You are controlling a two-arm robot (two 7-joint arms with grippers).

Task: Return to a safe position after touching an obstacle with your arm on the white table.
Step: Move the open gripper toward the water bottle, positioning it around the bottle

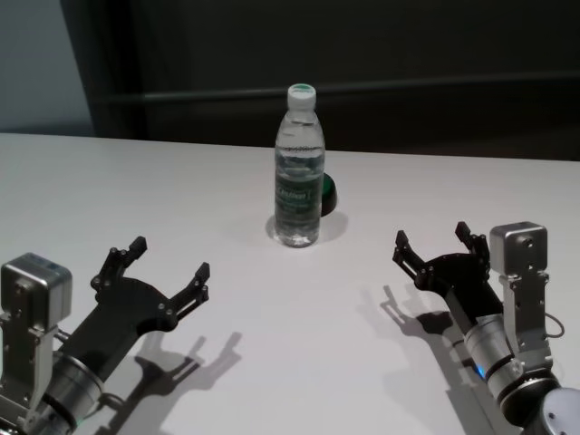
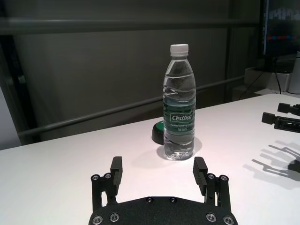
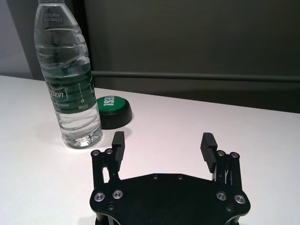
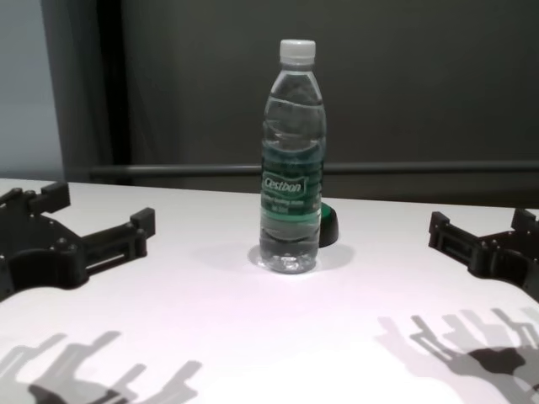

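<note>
A tall clear plastic water bottle (image 1: 298, 167) stands upright on the white counter (image 1: 272, 362), toward its far edge. It has a white cap, closed, ribbed walls, water nearly to the neck, and a green "Cestbon" label around its middle. The counter is broad, smooth and plain, and the bottle's base rests flat on it.

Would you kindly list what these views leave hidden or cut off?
- Green dome: mostly behind the bottle in head and chest views.
- Bottle cap: cropped by the right wrist view's top edge.
- Right hand: cut by the chest view's edge.
- Dome lettering: hidden in chest view.
</note>
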